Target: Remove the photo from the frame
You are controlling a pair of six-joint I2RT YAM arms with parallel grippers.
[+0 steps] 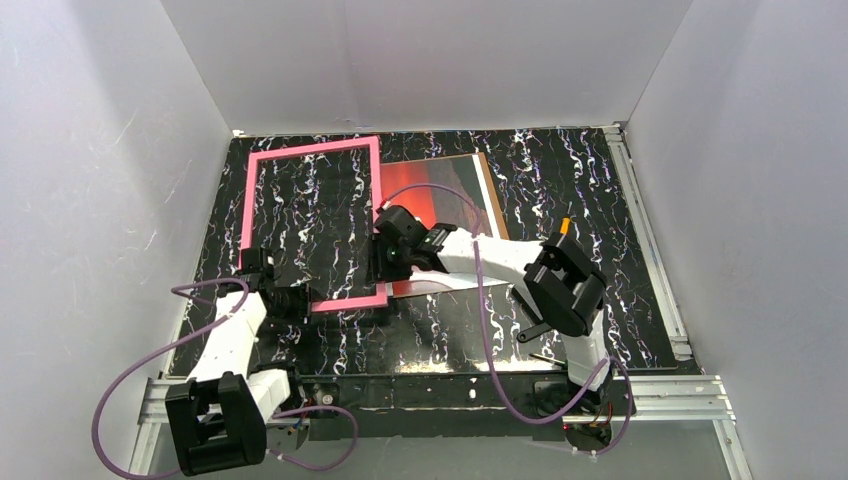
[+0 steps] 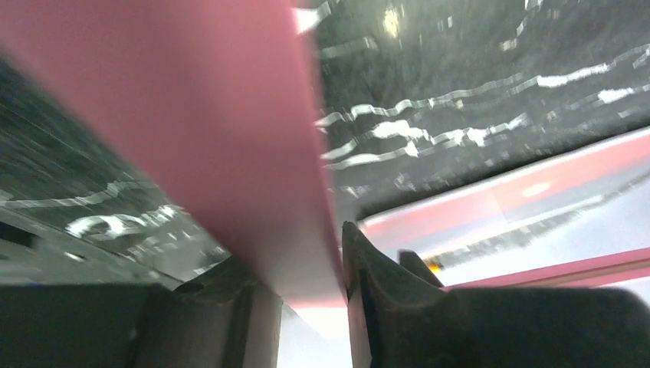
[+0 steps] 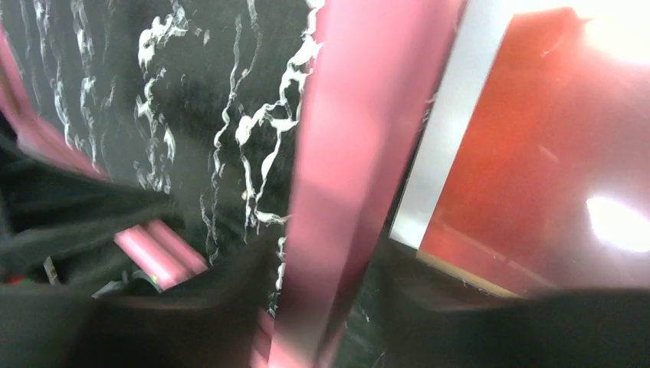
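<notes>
The pink frame [image 1: 310, 150] lies as an open rectangle on the left half of the black marbled table, with only tabletop showing through it. The red-orange photo [image 1: 440, 195] lies just right of it, outside the frame, on a brown board and partly under my right arm. My left gripper [image 1: 300, 303] is shut on the frame's near bar by its left corner; the pink bar [image 2: 230, 130] fills the gap between its fingers [image 2: 306, 284]. My right gripper [image 1: 383, 262] is shut on the frame's right bar [image 3: 360, 153], with the photo [image 3: 536, 153] beside it.
A small orange-handled tool [image 1: 566, 225] shows behind my right arm's elbow. White walls close in the table on three sides. An aluminium rail [image 1: 650, 250] runs along the right edge. Purple cables loop beside both arms.
</notes>
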